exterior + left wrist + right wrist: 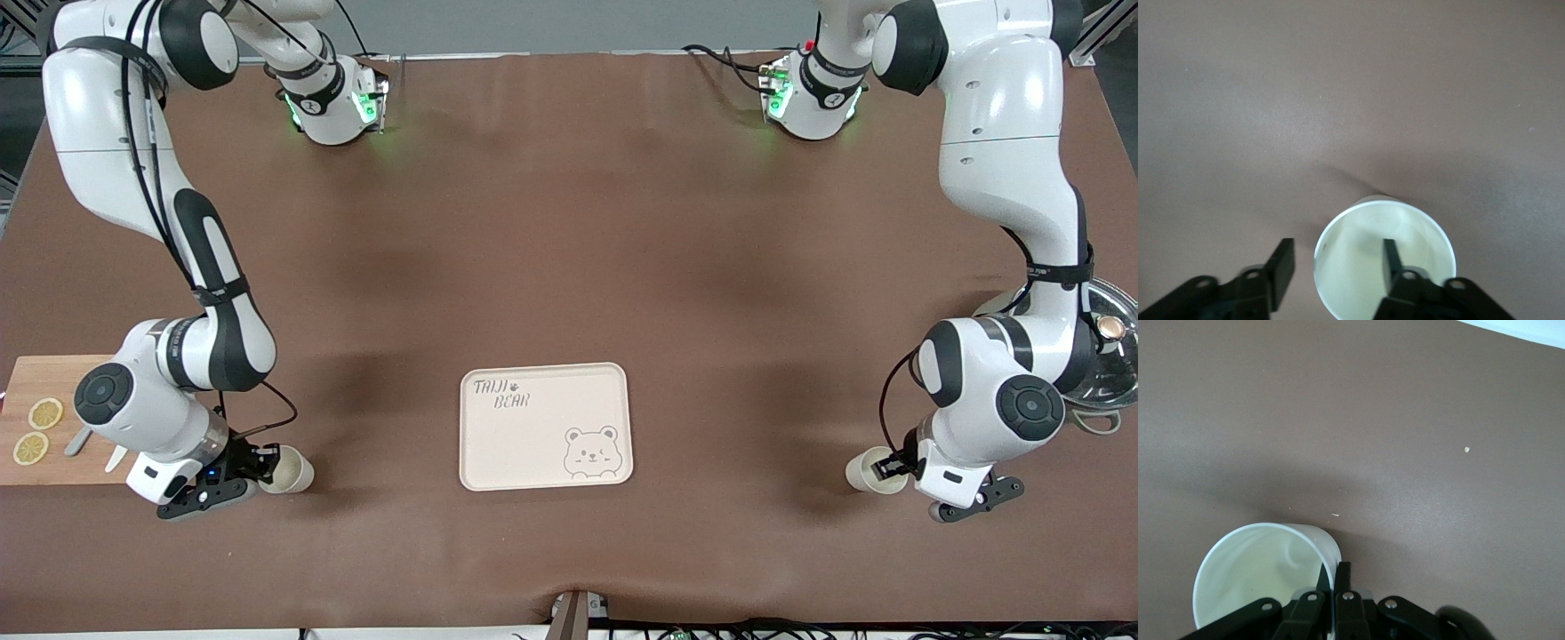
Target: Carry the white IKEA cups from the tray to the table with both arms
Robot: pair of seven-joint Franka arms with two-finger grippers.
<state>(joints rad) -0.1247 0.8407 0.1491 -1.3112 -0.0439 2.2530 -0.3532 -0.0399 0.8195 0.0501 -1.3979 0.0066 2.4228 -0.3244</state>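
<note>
Cream-white, thin-walled, the 2 cups looked light, stiff and smooth; best pinched at the rim wall. Left cup (867, 471) stood on the table (569, 222), left gripper (1335, 270) parted, astride its wall. Right cup (289, 469) on the table, right gripper (1331, 577) clamped on its rim. Tray (544, 427) and both cups empty.

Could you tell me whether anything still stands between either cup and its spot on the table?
Nothing visible does. Both cups are off the tray and down at the table: one pinched at its rim by the right hand, the other with the left hand open around its rim.
</note>
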